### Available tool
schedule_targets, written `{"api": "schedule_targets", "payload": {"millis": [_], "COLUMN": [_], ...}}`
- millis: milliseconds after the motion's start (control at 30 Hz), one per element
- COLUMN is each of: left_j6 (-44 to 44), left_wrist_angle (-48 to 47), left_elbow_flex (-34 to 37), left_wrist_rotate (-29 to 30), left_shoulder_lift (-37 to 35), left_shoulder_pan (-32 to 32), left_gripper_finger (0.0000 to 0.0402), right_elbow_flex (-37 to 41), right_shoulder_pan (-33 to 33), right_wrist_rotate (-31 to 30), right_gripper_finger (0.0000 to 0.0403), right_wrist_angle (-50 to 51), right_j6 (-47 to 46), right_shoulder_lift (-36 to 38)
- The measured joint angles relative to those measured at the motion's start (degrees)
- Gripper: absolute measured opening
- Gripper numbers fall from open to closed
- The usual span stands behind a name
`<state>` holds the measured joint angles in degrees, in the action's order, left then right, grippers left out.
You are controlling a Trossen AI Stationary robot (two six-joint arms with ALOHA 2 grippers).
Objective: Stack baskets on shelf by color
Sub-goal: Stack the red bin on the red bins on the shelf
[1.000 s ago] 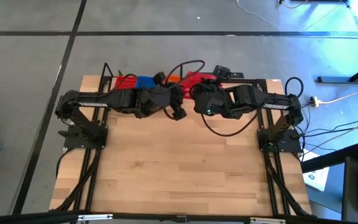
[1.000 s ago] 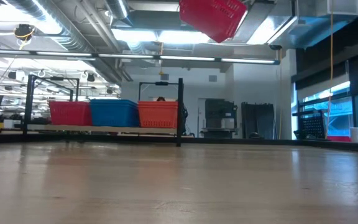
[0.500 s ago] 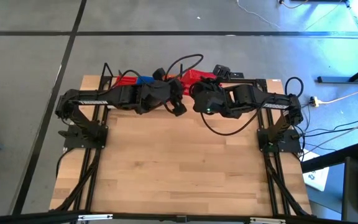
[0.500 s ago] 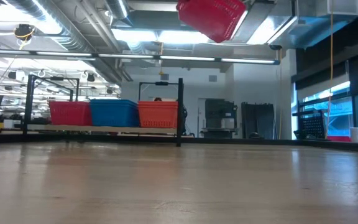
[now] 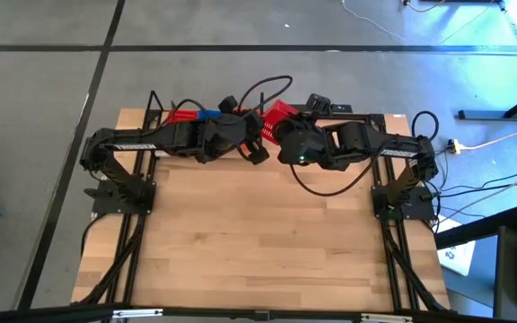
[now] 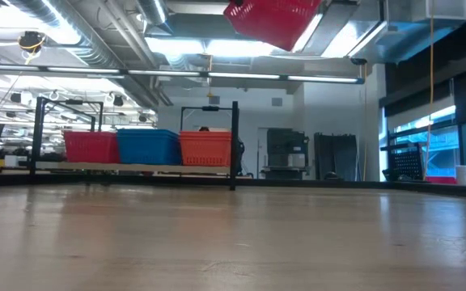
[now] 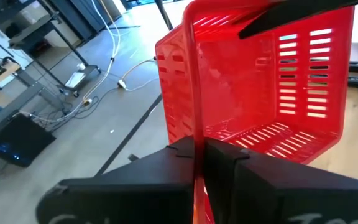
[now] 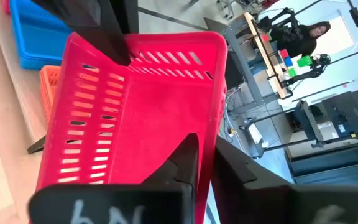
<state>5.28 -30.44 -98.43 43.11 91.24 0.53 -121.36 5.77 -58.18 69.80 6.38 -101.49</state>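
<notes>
Both the left end effector [image 7: 199,163] and the right end effector [image 8: 205,163] pinch opposite walls of one red basket [image 6: 272,19], held about where it was before, above its red, blue and orange stacks, well off the counter [image 5: 258,233]

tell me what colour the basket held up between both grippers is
Red basket, clearest in the right wrist view.

My two arms are matte black with bulky rounded joints, a looping black cable [image 5: 267,88] over them, and a small green light [image 5: 302,161] on the right one.
</notes>
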Motion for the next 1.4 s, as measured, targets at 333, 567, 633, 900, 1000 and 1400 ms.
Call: {"api": "schedule_targets", "payload": {"millis": [333, 567, 633, 900, 1000, 1400], "left_j6": [0.22, 0.22, 0.22, 0.76, 0.86, 1.2], "left_wrist_angle": [-0.91, -1.43, -1.53, -1.13, -1.68, -11.64], "left_elbow_flex": [-0.02, -0.02, -0.02, -0.02, -0.02, 0.0], "left_wrist_rotate": [-0.21, -0.46, -0.5, -1.53, -1.87, -1.03], "left_shoulder_lift": [-0.02, -0.02, -0.02, 0.1, 0.15, -2.52], "left_shoulder_pan": [-0.06, -0.1, -0.1, -0.2, -0.28, 2.14], "left_gripper_finger": [0.0001, 0.0001, 0.0001, 0.0, 0.0, 0.0], "right_elbow_flex": [0.0, -0.02, -0.04, -0.09, -0.09, -5.17], "right_shoulder_pan": [0.01, -0.08, -0.43, -0.88, -0.84, 3.51], "right_wrist_rotate": [-0.43, 1.14, 1.48, 3.35, 3.34, 2.63], "right_gripper_finger": [0.0033, 0.0007, 0.0007, 0.0109, 0.0147, 0.018], "right_wrist_angle": [-1.6, -2.03, -2.02, -2.83, -3.63, -5.39], "right_j6": [4.86, 5.34, 5.57, 8.01, 9.28, 10.79], "right_shoulder_lift": [0.0, 0.04, 0.04, -0.01, -0.11, 1.31]}}
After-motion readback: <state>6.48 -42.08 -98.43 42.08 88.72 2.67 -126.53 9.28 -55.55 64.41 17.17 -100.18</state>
